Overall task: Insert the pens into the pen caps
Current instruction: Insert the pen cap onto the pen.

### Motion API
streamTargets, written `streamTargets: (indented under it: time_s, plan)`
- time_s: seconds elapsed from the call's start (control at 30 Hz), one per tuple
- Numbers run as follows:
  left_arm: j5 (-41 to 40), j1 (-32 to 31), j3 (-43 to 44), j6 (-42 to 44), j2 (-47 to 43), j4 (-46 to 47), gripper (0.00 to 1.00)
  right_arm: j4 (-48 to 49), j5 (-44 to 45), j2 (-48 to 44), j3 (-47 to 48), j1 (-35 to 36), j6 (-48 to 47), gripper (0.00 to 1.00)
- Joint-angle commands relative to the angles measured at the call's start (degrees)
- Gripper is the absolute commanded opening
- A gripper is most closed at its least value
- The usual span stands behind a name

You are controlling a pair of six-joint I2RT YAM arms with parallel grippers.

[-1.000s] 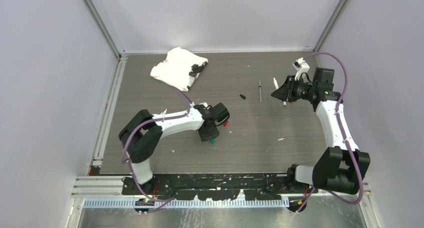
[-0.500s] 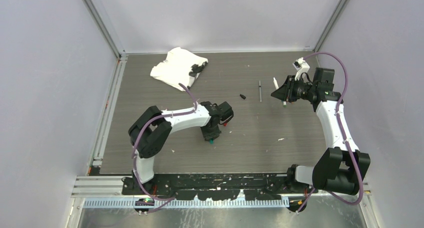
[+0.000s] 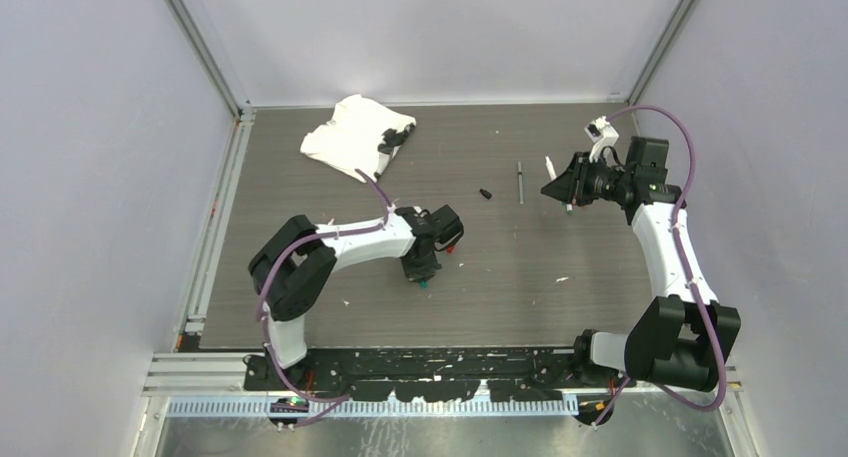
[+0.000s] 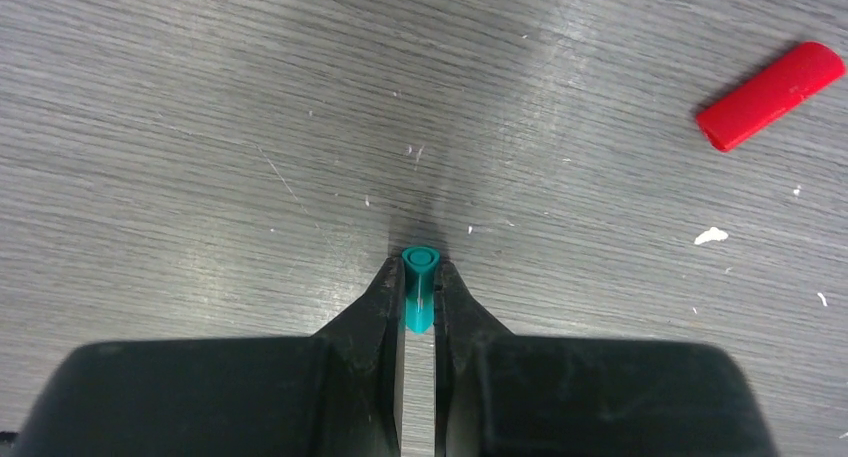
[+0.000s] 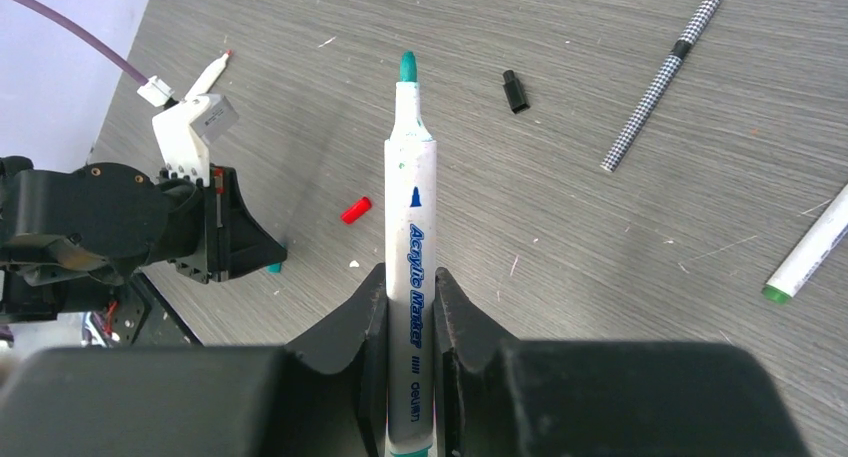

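My left gripper (image 4: pixel 420 277) is shut on the teal pen cap (image 4: pixel 419 295), pinched at the fingertips just above the table; from above the gripper (image 3: pixel 423 275) sits at centre-left. A red pen cap (image 4: pixel 770 95) lies loose to its right. My right gripper (image 5: pixel 410 282) is shut on a white pen (image 5: pixel 410 207) with a teal tip, held above the table at the right (image 3: pixel 557 189). A checkered grey pen (image 3: pixel 520 182) and a black pen cap (image 3: pixel 485 193) lie between the arms. Another white pen (image 5: pixel 808 249) with a green end lies by the right gripper.
A crumpled white cloth (image 3: pixel 350 137) with a black object (image 3: pixel 397 137) on it lies at the back left. Small white flecks are scattered over the grey table (image 3: pixel 520 277). Walls and aluminium rails (image 3: pixel 215 217) enclose the table.
The left jaws have closed onto the teal cap, and the left elbow has swung a little. The right arm with its pen has barely moved.
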Motion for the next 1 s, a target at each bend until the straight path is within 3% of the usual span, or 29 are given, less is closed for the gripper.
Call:
streamTargets:
  time_s: [0.0,0.33,0.53,0.83,0.97]
  plan:
    - [-2.1,-0.3,-3.2,3.5,-3.7,7.3,0.01,2.7,-3.9,-2.9,-1.1,-0.2,0.5,0.01]
    - [2.0,1.6,-16.9,10.0,-20.4,32.0,0.01,15.4,-14.7,-8.1,-9.6,1.5,1.6,0.01]
    - [5.7,5.4,-29.7,9.3,-30.4,52.3,0.01,20.3,-15.6,-8.9,-14.0,9.0,2.5,0.01]
    - [6.0,9.0,-43.1,6.9,-41.1,78.1,0.01,45.6,-15.0,-6.7,-23.6,21.2,17.8,0.01]
    - [4.3,9.0,-47.6,6.3,-42.8,90.0,0.01,47.2,-15.1,-5.0,-24.1,24.2,17.8,0.01]
